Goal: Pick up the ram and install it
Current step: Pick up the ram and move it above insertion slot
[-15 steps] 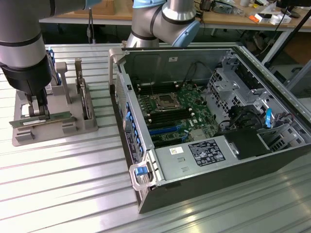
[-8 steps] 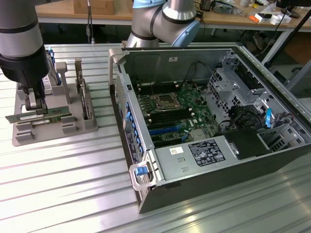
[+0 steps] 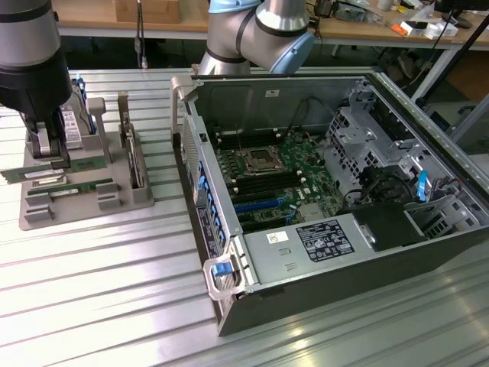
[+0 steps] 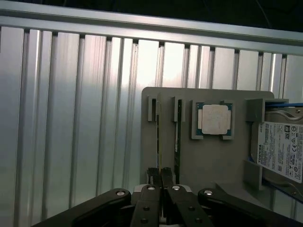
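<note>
One long, thin green circuit-board ram stick, pinched edge-on in my nearly closed black claw, grey plastic holder tray beneath the claw.

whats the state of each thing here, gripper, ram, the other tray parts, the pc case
gripper: shut on the ram
ram: clamped edge-on in the gripper, at the grey tray
second ram stick: lying in its tray slot
processor chip: seated in its tray pocket
hard drive: resting in its tray holder
computer case: open, lid off
</note>
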